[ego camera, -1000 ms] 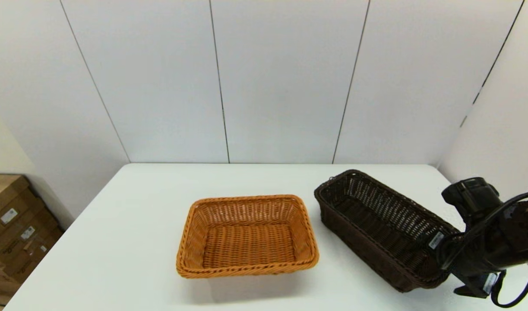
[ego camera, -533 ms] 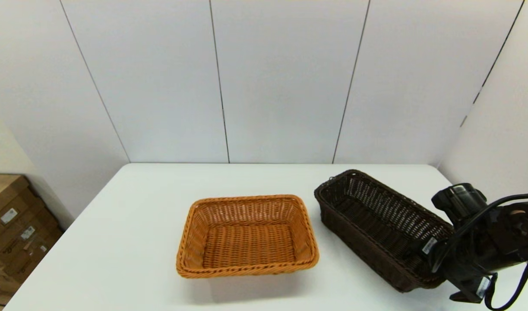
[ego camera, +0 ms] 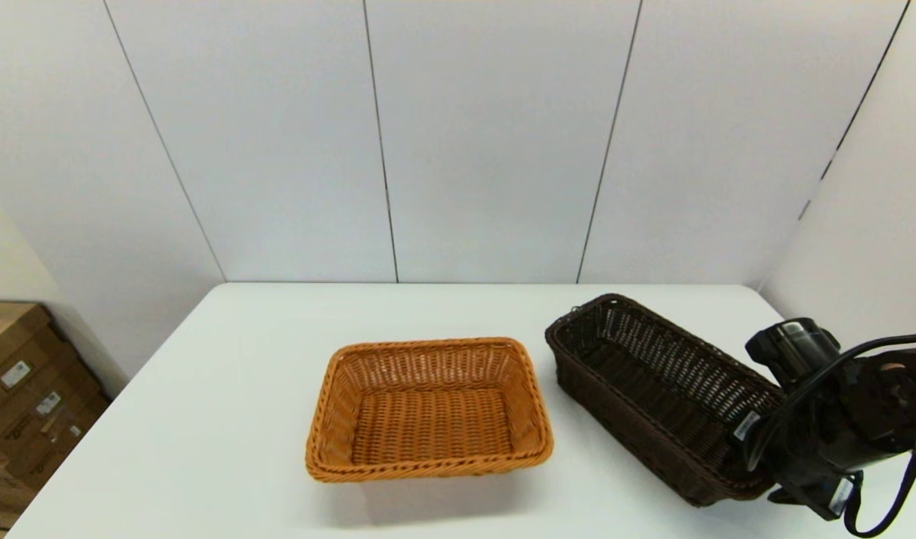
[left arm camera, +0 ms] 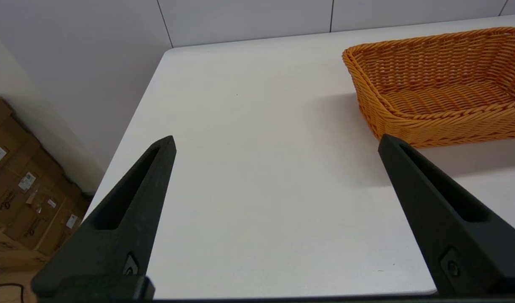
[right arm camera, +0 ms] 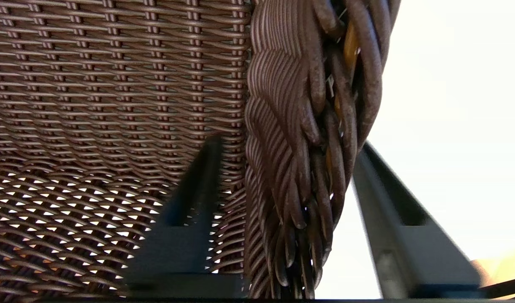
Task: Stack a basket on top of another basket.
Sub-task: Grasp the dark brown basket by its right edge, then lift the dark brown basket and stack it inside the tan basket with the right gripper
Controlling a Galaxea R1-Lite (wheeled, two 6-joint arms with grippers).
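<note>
The dark brown basket (ego camera: 656, 385) lies on the table's right side, slanting toward the near right. In the head view my right gripper (ego camera: 753, 453) is at the basket's near right end. The right wrist view shows that gripper (right arm camera: 289, 141) straddling the braided rim (right arm camera: 308, 126), one finger inside against the woven wall and one outside, not yet closed onto it. The orange-tan basket (ego camera: 428, 408) stands empty at the table's middle, also visible in the left wrist view (left arm camera: 442, 84). My left gripper (left arm camera: 274, 141) hovers open over the near left of the table, holding nothing.
The white table (ego camera: 225, 389) ends at a panelled wall behind and another wall to the right. Cardboard boxes (ego camera: 23, 389) are stacked on the floor beyond the table's left edge. A hand's width of table separates the two baskets.
My right arm has moved left and down onto the dark basket's near end. Neither basket has moved.
</note>
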